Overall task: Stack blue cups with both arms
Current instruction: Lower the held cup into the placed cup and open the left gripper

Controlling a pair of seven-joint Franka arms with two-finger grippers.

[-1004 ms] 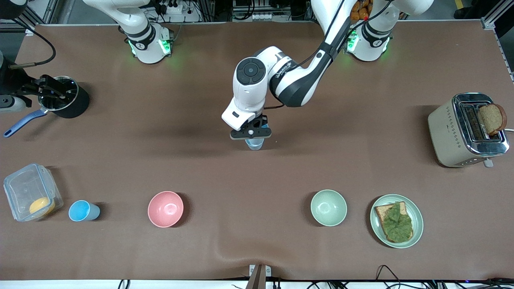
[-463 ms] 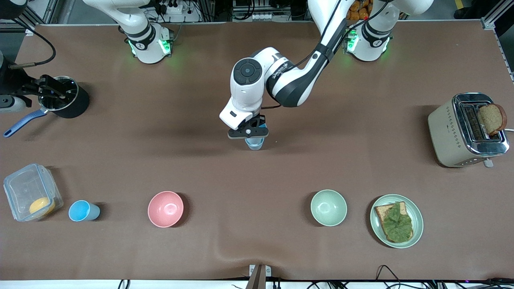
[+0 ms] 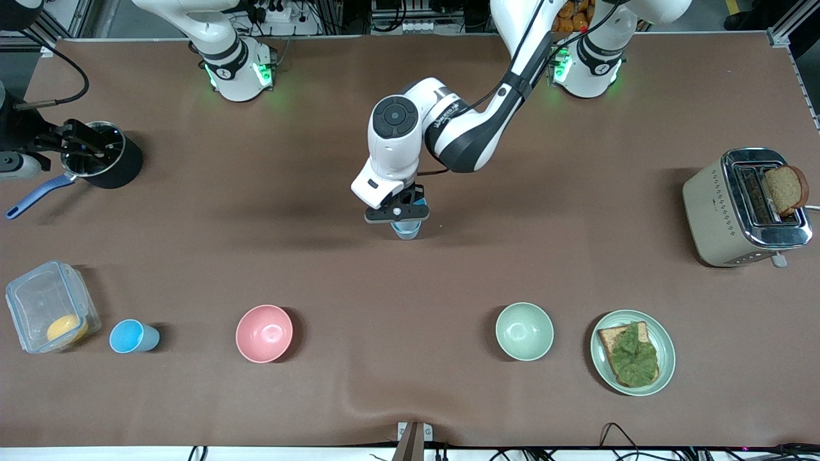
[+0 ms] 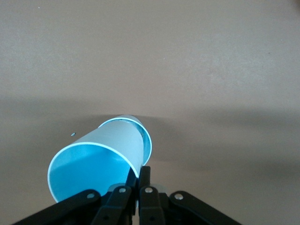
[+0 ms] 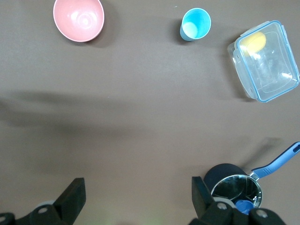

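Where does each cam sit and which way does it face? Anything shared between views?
Front view: high across the table, facing both bases; shows the left gripper shut on a blue cup mid-table.
Left wrist view: on the left wrist, looking down; its gripper pinches that cup's rim.
Right wrist view: on the right wrist, high over the table; its open gripper waits.
Shared: the second blue cup and pink bowl, front and right wrist.

White, rounded arm shells with black joint bands. Round dark cap on the left arm's (image 3: pixel 448 128) wrist joint, black cable along its forearm. Green-lit round bases. Black two-finger left hand (image 3: pixel 398 214) with silver screws; right hand (image 5: pixel 136 197) black too.
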